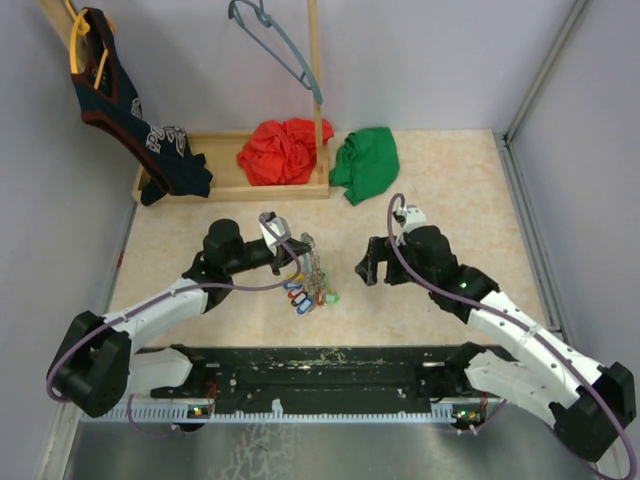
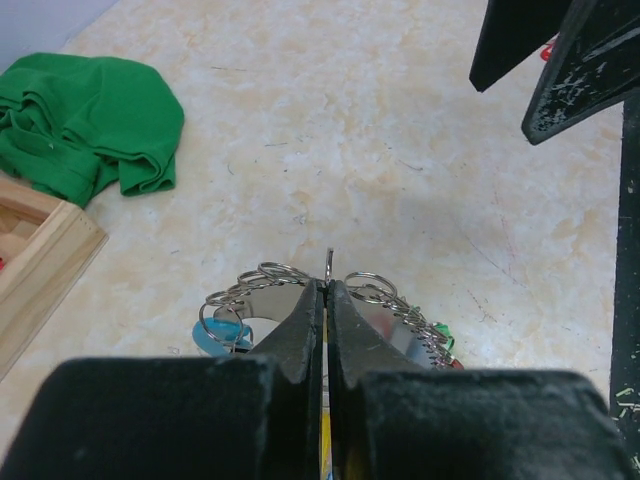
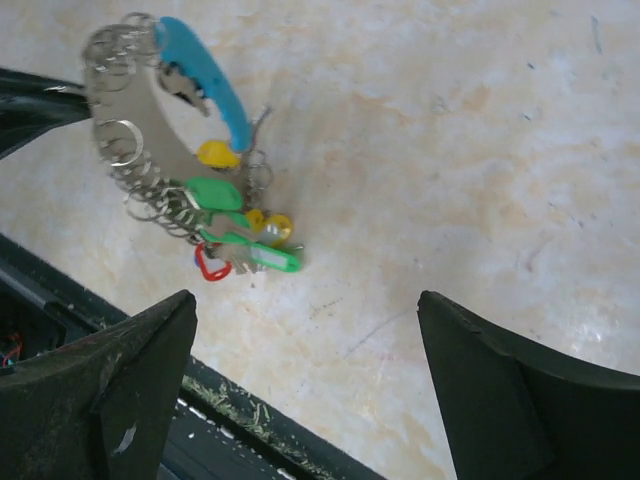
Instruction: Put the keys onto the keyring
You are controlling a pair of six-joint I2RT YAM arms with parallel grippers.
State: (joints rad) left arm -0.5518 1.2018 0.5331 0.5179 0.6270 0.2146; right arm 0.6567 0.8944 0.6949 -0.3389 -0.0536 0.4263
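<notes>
**Keyring clamped by left arm at frame centre; right arm open beside it**

Surroundings, top view. Tan speckled table (image 1: 450,180). A wooden tray (image 1: 225,188) lies along the back, upper centre. In it sit a red cloth (image 1: 283,150) and the hem of a dark garment (image 1: 135,120) that hangs at upper left. A green cloth (image 1: 365,163) lies on the table just right of the tray. A blue-grey hanger (image 1: 275,40) hangs on a wooden post (image 1: 316,60) at top centre. None of these touch the arms. Between the two grippers there is only the keyring with its keys, and bare table.

Arms. The left arm comes in from lower left. The left gripper (image 1: 293,258) points right, level, at frame centre. In its wrist view the fingers (image 2: 305,325) are pressed together on the thin grey metal edge of the keyring (image 2: 270,290). The right arm comes in from lower right. The right gripper (image 1: 366,262) faces left, near the keyring but apart from it. Its fingers (image 3: 130,370) are spread wide with nothing between them.

Task things. The keyring (image 3: 120,130) is held off the table, with its light blue part at the upper left in the right wrist view. Small wire rings crowd its grey arc. The keys (image 3: 225,215) hang from it in a bunch below, with green, yellow and red tags showing. Top view: the keys (image 1: 308,290) dangle just below the left gripper.

Writing. There is pale lettering on the dark garment, too folded to read. I see no legible marks on the tags.
</notes>
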